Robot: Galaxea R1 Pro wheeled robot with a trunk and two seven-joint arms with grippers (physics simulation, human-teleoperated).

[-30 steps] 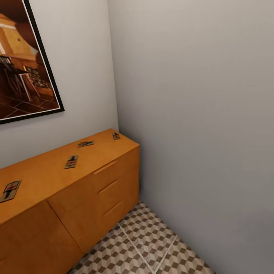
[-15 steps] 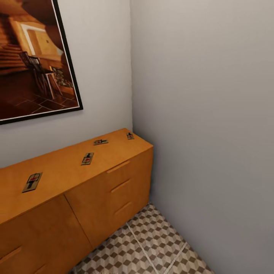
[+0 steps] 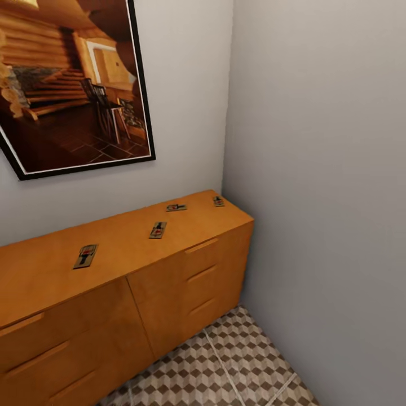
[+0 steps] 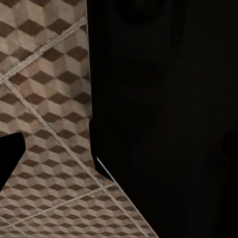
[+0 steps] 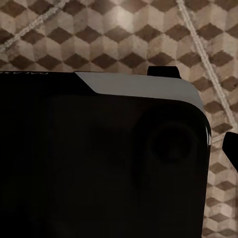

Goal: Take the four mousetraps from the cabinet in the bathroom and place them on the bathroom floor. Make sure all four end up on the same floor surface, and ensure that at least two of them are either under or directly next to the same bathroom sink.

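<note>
1. Four small flat tan wooden mousetraps [image 3: 85,256] [image 3: 158,230] [image 3: 176,207] [image 3: 217,201] lie spaced along the broad top of the orange-brown wooden cabinet [image 3: 51,270]; none is on the brown-and-beige cube-patterned tile floor [image 3: 237,361], so every placement remains
2. Both wrist views look down at that floor past dark robot bodywork, well apart from the traps; whether either gripper is open or closed cannot be told

Four mousetraps [image 3: 158,230] spaced apart atop cabinet [image 3: 186,282]; picture [image 3: 73,90] on wall above.
</note>
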